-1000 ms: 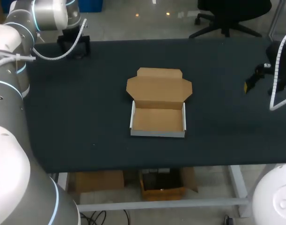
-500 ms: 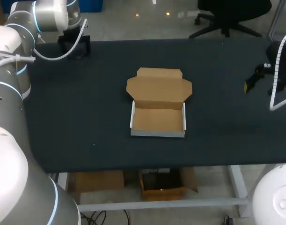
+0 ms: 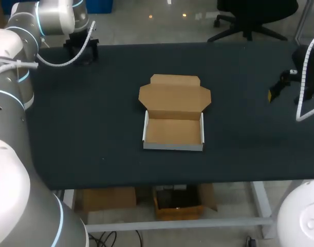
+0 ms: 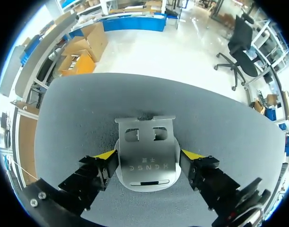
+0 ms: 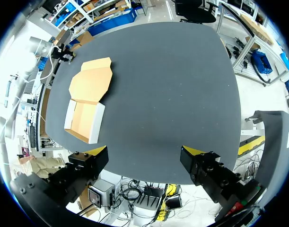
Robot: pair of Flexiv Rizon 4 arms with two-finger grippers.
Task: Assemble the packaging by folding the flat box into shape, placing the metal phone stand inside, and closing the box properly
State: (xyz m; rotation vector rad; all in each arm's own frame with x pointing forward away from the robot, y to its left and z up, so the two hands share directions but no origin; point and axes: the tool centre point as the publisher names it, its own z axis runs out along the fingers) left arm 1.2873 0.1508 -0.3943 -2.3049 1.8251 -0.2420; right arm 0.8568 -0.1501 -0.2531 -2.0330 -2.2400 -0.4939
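Observation:
The metal phone stand (image 4: 145,153), silver with two cut-outs, lies flat on the dark table at its far left corner. My left gripper (image 4: 149,158) straddles it, and a yellow-tipped finger (image 4: 108,158) rests against each side edge. In the head view the left gripper (image 3: 82,49) hides the stand. The cardboard box (image 3: 173,121) stands folded at the table's middle, tray empty, lid (image 3: 174,95) lying open behind it. My right gripper (image 5: 144,156) is open and empty, above the table's right edge, far from the box (image 5: 87,106).
The dark table (image 3: 95,128) carries nothing besides the box and the stand. My right arm's wrist (image 3: 288,82) hangs at the right side, my left arm (image 3: 23,31) along the left edge.
My left gripper's fingers have drawn in a little around the stand at the far left corner. The box and the right arm have not moved.

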